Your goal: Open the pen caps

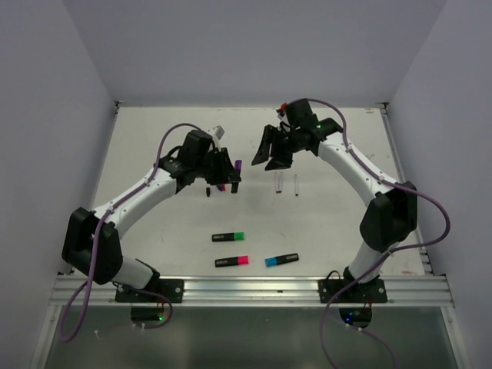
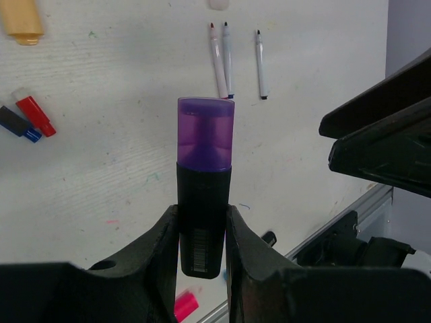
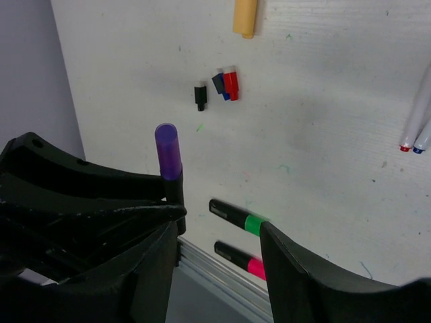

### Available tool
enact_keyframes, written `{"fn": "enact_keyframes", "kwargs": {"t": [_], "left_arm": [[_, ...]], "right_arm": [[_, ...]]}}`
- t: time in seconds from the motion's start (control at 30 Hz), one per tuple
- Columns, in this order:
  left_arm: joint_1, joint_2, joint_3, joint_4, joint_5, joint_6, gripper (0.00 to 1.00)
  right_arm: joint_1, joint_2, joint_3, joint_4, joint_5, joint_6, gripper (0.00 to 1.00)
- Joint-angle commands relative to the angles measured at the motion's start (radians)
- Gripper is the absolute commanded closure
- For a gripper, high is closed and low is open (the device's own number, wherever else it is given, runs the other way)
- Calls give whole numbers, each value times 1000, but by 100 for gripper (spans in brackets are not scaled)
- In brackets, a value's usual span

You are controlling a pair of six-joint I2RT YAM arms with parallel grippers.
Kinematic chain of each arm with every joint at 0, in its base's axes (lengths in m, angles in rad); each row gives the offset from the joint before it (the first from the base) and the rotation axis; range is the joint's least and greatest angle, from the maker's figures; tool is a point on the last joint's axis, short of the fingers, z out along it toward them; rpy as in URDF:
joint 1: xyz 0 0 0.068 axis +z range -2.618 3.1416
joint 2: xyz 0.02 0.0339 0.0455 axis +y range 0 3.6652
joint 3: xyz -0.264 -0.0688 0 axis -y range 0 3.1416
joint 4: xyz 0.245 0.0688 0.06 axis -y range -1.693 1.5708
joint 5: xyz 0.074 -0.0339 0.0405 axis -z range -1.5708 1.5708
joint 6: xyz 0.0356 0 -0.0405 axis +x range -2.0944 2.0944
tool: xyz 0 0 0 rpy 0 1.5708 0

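Observation:
My left gripper (image 2: 204, 222) is shut on the black barrel of a highlighter pen held above the table, its purple pen cap (image 2: 205, 131) pointing away from the fingers. From above, the left gripper (image 1: 228, 175) holds that purple cap (image 1: 239, 164) toward my right gripper (image 1: 270, 154). The right gripper (image 3: 215, 242) is open, with the purple cap (image 3: 168, 151) just left of its gap and apart from both fingers. Capped highlighters lie near the front: green (image 1: 228, 237), pink (image 1: 232, 261), blue (image 1: 282, 260).
Uncapped thin white pens (image 2: 217, 60) lie side by side right of centre. Loose red (image 3: 231, 83), blue (image 3: 219, 83) and black (image 3: 200, 95) caps lie further off, with a peach-orange highlighter (image 3: 245, 17) beyond. A metal rail (image 1: 254, 288) runs along the table's front edge.

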Motion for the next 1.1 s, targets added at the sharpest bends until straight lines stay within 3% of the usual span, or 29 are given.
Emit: {"fn": "enact_keyframes", "kwargs": {"t": [0.0,0.8,0.9,0.93,0.97,1.0,1.03,1.07], "left_arm": [[-30,-25,1,31,4,-36,100],[-82,-8,36,34,-10,-60,100],[-85,-7,42,34,-10,-60,100],[-85,-7,44,33,-7,-59,100],[-87,-7,44,33,-6,-59,100],[-87,-10,42,33,2,-54,100],[-87,-10,41,34,10,-50,95],[-87,-11,38,34,39,-46,72]], "right_arm": [[8,9,-5,87,-49,68,44],[94,129,31,115,-51,85,54],[97,135,24,116,-54,81,67],[97,135,24,119,-55,75,78],[96,134,24,119,-52,70,99],[97,126,24,113,-51,56,100],[97,118,21,118,-61,50,100],[96,105,18,122,-75,26,100]]}}
